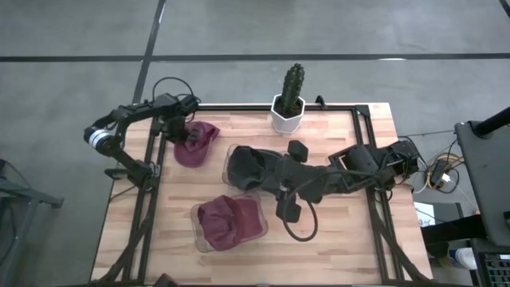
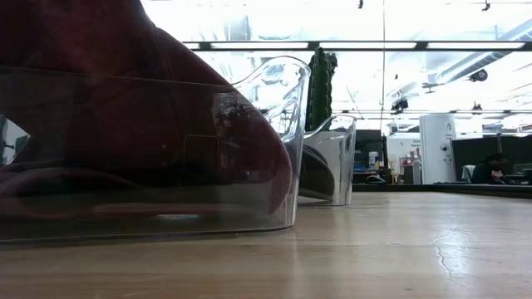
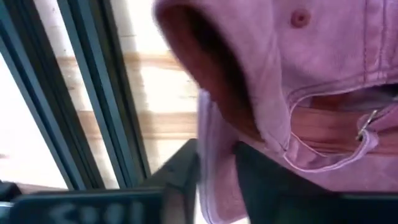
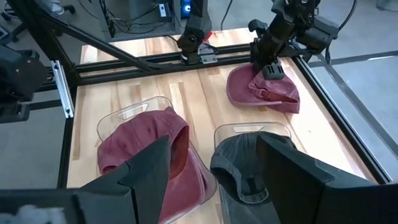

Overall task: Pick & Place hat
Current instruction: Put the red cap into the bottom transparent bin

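Note:
A maroon hat (image 1: 199, 144) lies on the table near its far left corner, also seen in the right wrist view (image 4: 261, 92). My left gripper (image 1: 186, 132) is closing on it. A second maroon hat (image 1: 231, 222) sits in a clear bin (image 1: 199, 237) near the table's front. A dark hat (image 1: 246, 166) sits in another clear bin (image 1: 229, 159) at mid-table. My right gripper (image 4: 214, 177) is open and hovers just to the right of the dark hat (image 4: 249, 163), touching nothing. My left gripper has the maroon hat's rim (image 3: 213, 155) between its two fingers (image 3: 183, 177), beside the back opening with its strap and buckle (image 3: 367, 124). It comes from above, pointing down (image 4: 270, 62). The hat's body rests on the table.
A cactus in a white pot (image 1: 288, 104) stands at the table's far edge. Dark frame rails (image 1: 151, 171) run along the left and right sides. In the low view the near bin (image 2: 266, 141) fills the left. Bare wood (image 1: 343, 231) lies at the front right.

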Action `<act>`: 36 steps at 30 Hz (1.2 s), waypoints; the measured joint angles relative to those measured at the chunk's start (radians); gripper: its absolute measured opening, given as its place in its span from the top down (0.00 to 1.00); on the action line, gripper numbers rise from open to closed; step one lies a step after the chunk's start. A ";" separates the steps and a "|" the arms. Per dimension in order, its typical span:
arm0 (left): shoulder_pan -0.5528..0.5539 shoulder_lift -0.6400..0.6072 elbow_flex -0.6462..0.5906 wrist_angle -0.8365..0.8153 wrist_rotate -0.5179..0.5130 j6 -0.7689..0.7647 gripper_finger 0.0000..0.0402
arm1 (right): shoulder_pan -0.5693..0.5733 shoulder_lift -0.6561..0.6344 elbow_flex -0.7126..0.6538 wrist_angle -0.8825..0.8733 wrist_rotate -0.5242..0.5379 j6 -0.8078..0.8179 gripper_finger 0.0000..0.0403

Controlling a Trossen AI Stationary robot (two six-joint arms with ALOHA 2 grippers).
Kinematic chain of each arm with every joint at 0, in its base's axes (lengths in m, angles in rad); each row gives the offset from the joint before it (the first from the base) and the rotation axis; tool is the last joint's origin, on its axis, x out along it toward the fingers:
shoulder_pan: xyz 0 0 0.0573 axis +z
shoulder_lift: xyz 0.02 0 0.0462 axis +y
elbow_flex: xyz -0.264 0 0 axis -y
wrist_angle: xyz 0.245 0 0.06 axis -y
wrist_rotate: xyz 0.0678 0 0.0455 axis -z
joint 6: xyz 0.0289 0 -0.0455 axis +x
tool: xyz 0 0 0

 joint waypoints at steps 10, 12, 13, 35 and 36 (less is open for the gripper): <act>-0.002 -0.079 0.003 0.025 0.014 0.068 0.98 | -0.001 0.000 0.000 0.011 0.001 -0.011 0.43; -0.001 -0.125 0.012 0.025 0.012 0.051 0.98 | -0.003 0.001 0.000 0.011 0.004 -0.011 0.43; -0.001 -0.150 0.020 0.023 0.009 0.044 0.98 | -0.005 0.002 0.000 0.011 0.011 -0.011 0.43; -0.005 -0.759 0.084 0.255 0.054 -0.236 0.98 | -0.022 0.003 0.000 0.063 0.343 -0.060 0.43; -0.005 -0.776 0.084 0.277 0.064 -0.249 0.98 | -0.024 0.003 0.000 0.070 0.344 -0.067 0.43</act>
